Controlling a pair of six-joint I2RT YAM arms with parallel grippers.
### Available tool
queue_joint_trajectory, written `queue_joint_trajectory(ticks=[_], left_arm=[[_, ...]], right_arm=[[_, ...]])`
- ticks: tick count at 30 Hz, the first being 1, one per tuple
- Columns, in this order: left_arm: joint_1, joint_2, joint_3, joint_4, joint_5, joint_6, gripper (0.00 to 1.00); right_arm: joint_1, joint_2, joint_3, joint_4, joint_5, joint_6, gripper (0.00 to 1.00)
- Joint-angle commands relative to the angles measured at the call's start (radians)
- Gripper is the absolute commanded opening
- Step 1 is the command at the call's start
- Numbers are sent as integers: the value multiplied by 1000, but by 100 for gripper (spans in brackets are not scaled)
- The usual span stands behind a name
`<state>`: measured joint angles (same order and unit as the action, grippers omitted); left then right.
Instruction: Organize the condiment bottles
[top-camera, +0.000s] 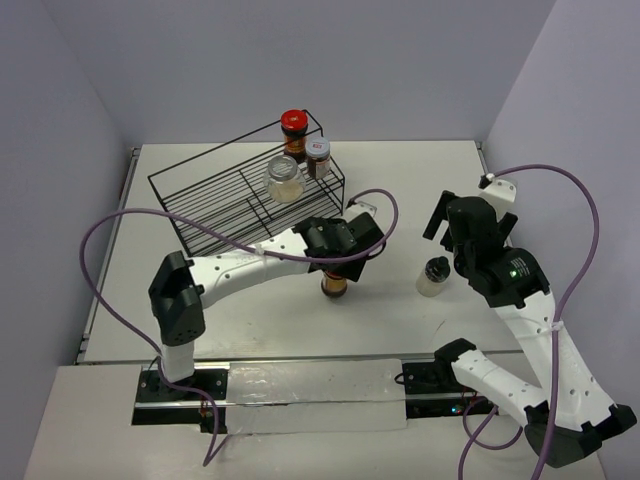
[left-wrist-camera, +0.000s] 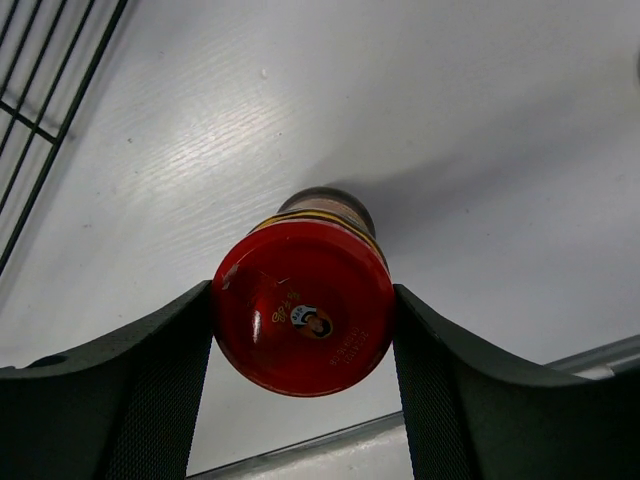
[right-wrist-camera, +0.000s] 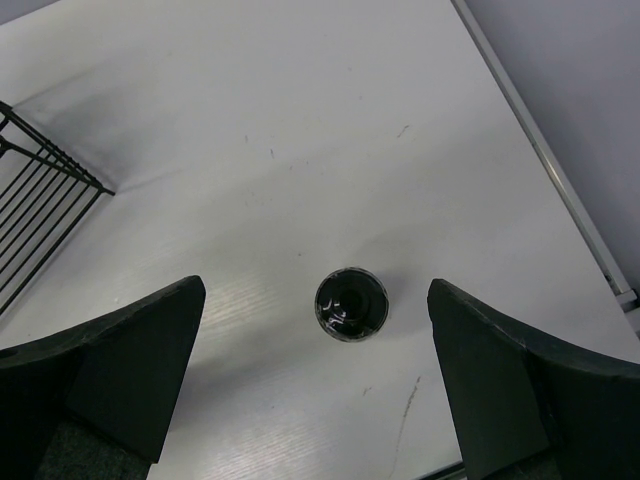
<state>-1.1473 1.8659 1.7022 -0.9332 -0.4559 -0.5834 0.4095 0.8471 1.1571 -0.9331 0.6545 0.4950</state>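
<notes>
**Three jars in the rack, one gripped, one standing free**

The white tabletop (top-camera: 420, 180) carries a black wire rack (top-camera: 215, 205), set at an angle on its far left part. The white-and-black left arm (top-camera: 235, 268) reaches from its base to the middle of the tabletop, ending just in front of the rack's near right corner. The right arm (top-camera: 530, 330) bends up over the right side.

The left end effector (left-wrist-camera: 302, 300) points downward. Its two black fingers press against opposite sides of the lid of a small red-lidded jar of dark brown contents (top-camera: 334, 287), so it is clamped on that jar. The jar is upright, near the rack's right corner but outside it. I cannot tell whether its base touches the tabletop.

The right end effector (right-wrist-camera: 315, 295) hangs with its fingers spread wide, touching nothing. Below it a small black-lidded jar of whitish contents (right-wrist-camera: 351, 303) stands upright on the tabletop, well apart from the rack. From the wrist camera it sits in the gap between the fingers.

Three jars stand at the rack's right end:
- A clear pale glass jar (top-camera: 285, 180) is nearest the camera and furthest left.
- A second red-lidded dark brown jar (top-camera: 293, 130) is at the far corner.
- A grey-lidded dark jar (top-camera: 318, 157) is just beside the second red-lidded jar.
</notes>
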Motion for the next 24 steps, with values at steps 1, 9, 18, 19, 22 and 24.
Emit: queue_joint_trajectory(ticks=[1,9,18,19,22,24], left_arm=[[50,-179,106,-6,-38,23,10],[187,-265,279,-59,-69,128,10],[323,-236,498,-27,-131,235,10],[340,-224,528,-23,-126,242,10],[389,-191,599,-12,-131,250,10],[416,-170,629,11,-139,261,10]], right_arm=[[-5,-4,-2,62,-6,-12,100],[-6,-10,-13,84,-22,-17,100],[-6,-3,-12,86,-39,-19,100],[-6,-3,-13,85,-42,-18,100],[-6,-5,-17,84,-46,-15,100],[-5,-4,-16,83,-51,-11,100]])
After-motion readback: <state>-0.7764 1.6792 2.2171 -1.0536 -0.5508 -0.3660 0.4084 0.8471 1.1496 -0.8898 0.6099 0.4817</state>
